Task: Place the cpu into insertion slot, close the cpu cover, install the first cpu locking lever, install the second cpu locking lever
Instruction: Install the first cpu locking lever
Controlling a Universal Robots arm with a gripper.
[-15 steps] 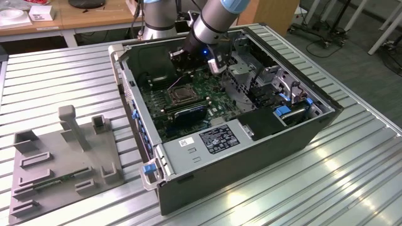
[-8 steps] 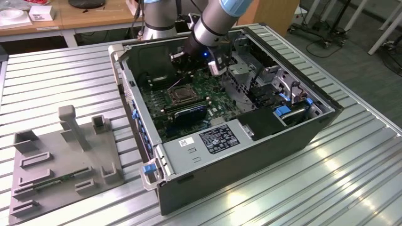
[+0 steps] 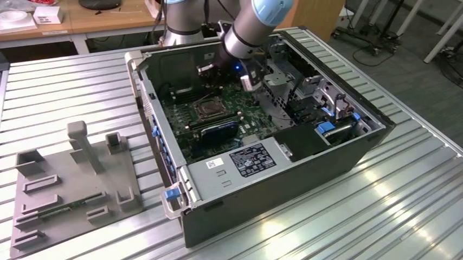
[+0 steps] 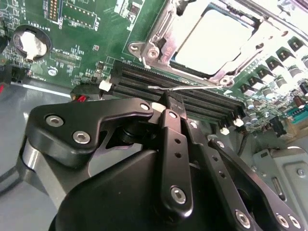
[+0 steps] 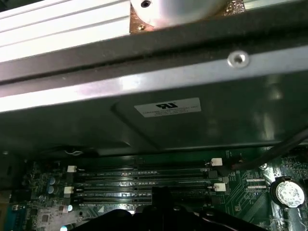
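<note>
Our end effector [image 4: 174, 102], pinched shut, sits by the locking lever [image 4: 192, 87]; so thin, it may slip from us.

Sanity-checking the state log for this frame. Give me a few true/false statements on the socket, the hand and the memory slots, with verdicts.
1. The cpu sits in the insertion slot. True.
2. The hand hangs outside the computer case. False: it is inside the case, close to the memory slots.
3. The memory slots hold modules. False: they look empty in both wrist views.
4. A thin metal lever sticks out over the memory slots. True.
5. A coin cell sits on the motherboard. True.
</note>
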